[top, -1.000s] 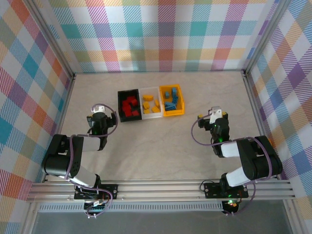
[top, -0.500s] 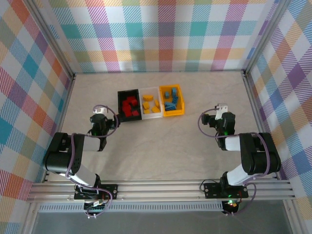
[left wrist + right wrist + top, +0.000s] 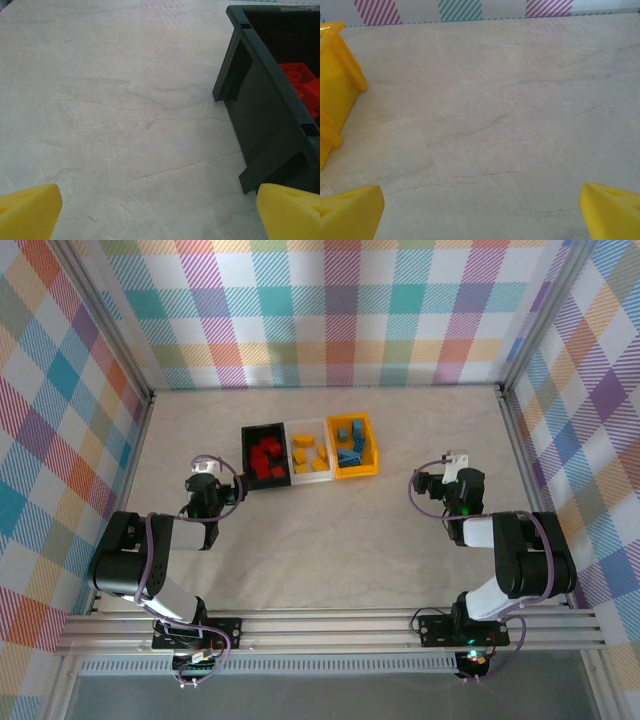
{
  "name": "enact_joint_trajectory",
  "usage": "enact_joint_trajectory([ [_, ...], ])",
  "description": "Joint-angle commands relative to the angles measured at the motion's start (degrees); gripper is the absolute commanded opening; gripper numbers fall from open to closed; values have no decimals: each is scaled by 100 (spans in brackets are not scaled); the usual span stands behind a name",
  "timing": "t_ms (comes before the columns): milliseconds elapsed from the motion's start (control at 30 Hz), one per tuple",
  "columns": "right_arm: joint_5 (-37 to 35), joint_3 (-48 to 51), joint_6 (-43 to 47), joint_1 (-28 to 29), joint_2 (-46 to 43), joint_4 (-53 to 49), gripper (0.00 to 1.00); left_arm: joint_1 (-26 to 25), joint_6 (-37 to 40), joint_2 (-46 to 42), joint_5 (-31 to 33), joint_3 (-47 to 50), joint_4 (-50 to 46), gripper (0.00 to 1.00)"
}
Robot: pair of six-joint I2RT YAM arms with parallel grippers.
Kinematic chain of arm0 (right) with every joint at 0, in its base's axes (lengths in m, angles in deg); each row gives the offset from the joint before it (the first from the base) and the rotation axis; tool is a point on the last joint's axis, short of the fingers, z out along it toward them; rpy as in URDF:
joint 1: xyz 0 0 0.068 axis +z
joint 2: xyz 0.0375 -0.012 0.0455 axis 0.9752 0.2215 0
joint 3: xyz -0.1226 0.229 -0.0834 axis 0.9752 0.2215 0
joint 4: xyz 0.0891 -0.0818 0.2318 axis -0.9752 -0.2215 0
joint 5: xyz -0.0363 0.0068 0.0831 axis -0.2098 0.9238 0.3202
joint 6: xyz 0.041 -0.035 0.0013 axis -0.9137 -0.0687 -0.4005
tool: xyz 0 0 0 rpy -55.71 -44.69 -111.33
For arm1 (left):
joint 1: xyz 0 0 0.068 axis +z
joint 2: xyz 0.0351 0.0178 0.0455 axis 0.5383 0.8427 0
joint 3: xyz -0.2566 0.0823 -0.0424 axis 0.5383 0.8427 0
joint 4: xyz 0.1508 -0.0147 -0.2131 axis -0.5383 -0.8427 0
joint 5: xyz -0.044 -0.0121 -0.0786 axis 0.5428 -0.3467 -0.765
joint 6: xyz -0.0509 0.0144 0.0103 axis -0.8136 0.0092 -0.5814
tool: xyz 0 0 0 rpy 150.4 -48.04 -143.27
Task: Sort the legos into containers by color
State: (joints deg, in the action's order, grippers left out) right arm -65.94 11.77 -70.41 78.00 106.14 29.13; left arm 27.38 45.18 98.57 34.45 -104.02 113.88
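Plaid walls enclose a marbled table bearing 3 containers.

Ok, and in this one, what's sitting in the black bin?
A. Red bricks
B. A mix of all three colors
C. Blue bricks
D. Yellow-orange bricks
A. From above, the black bin holds only red bricks, and the left wrist view shows red inside it too. The yellow-orange bricks lie in the white bin, and the blue bricks in the orange-yellow bin.
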Motion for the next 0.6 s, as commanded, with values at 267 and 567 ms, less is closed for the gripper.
enact_joint_trajectory([
  [267, 117, -67, -85, -31, 17, 24, 100, 57, -5, 24, -79, -63, 102, 100],
  [567, 139, -92, -81, -31, 34, -15, 100, 60, -2, 25, -79, -56, 103, 100],
])
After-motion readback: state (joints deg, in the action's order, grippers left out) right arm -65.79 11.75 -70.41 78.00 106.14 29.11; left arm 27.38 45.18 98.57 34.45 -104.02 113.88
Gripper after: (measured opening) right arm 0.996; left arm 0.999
